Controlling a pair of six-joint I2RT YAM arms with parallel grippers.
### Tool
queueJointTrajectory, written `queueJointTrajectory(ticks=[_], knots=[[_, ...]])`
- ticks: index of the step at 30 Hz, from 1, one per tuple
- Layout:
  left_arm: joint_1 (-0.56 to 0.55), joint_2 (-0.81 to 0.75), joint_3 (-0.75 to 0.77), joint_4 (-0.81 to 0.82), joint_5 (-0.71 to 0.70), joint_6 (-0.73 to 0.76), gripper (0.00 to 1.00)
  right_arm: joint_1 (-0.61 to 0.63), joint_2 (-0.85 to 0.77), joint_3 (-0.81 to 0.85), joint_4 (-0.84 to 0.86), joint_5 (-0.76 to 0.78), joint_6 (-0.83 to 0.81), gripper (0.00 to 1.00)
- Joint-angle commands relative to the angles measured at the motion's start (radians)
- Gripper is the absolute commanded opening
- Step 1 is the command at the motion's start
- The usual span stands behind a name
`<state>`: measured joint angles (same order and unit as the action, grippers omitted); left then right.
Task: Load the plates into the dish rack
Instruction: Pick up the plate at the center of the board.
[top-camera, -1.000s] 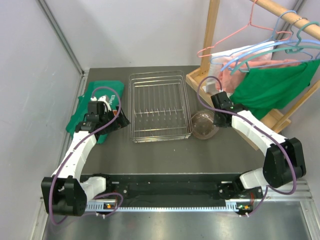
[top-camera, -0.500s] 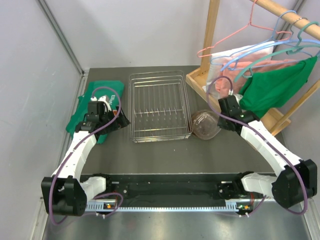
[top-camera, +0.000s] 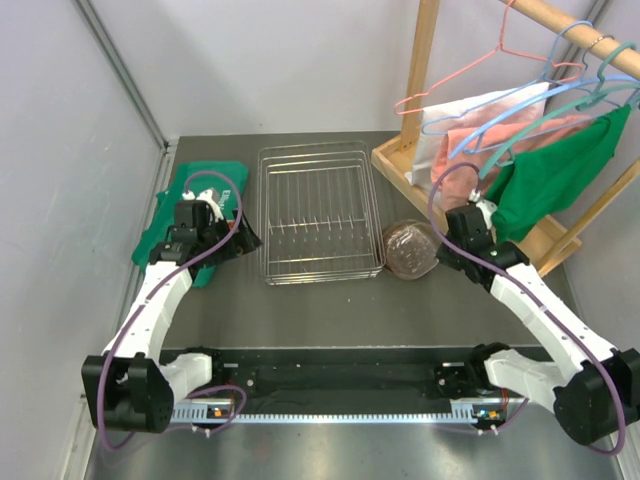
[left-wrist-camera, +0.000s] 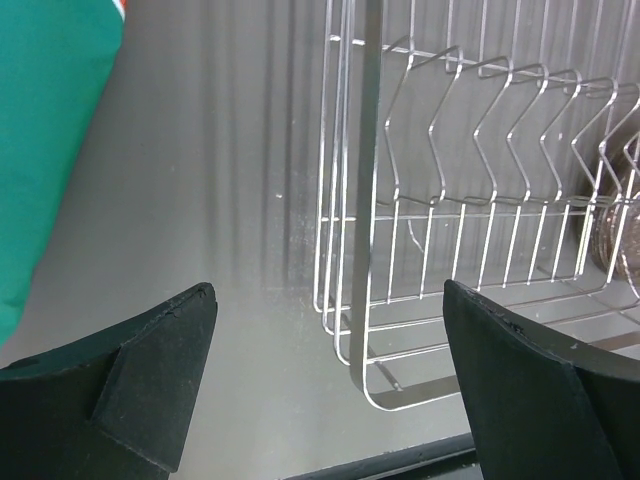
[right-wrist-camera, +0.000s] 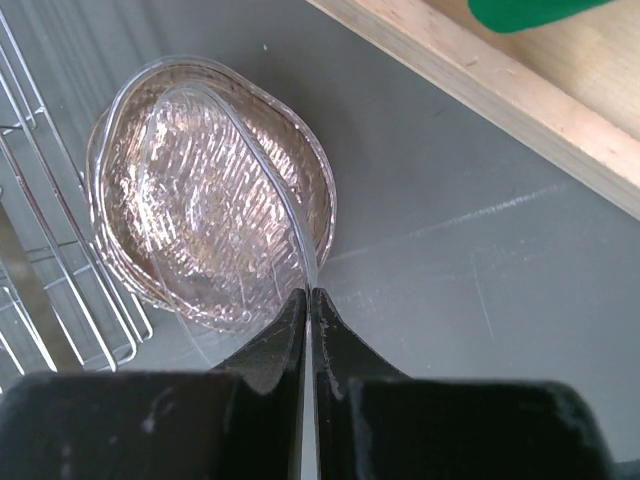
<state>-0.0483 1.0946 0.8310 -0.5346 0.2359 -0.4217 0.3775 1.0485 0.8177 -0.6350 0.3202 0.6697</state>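
Grey table (top-camera: 330, 310) between pale walls, with a wooden clothes rail (top-camera: 425, 90) and its hangers up at 2 o'clock in the top view. A green cloth (top-camera: 185, 215) lies out at 9.

Centre stage is the rack (top-camera: 320, 200). Its long axis runs 12 to 6, a row of tines crosses it from 9 to 3, and no plate is in it yet. Just beside its near right corner, at about 4 o'clock from its middle, sits the stack of plates (top-camera: 405, 252) on the table.

Here's the relation that matters: the rack lies at 9 o'clock from the stack, with the wire rim between them, so a plate has to travel leftward and up over that rim. The right arm is plainly the nearer one, since the left arm sits across the rack on the 9 o'clock side.

Now the right pincer (right-wrist-camera: 308, 300). In its wrist view it is clenched tight on the near rim of the top plate (right-wrist-camera: 200, 190), and the fingers pinch the glass edge between them. That plate reaches away toward 11 o'clock and is tipped up off the ones beneath (the tilt is hard to gauge through clear glass). Rack wires show at the view's 9 o'clock edge.

My read: the grip is made, and a lift and swing toward 9 come next. The thin rim pinch could slip.

The left pincer (left-wrist-camera: 328, 300) is spread wide and grasps nothing. It hovers just outside the rack's left rim.
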Motion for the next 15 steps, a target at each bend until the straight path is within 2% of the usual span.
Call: queueJointTrajectory(ticks=[1,15], knots=[[0.001,-0.033,0.043,0.007,0.026,-0.015,0.99,0.011,-0.079,-0.021,0.049,0.000,0.042,0.00],[0.001,-0.056,0.076,0.002,0.083,-0.025,0.99,0.011,-0.223,-0.054,0.067,0.013,0.079,0.00]])
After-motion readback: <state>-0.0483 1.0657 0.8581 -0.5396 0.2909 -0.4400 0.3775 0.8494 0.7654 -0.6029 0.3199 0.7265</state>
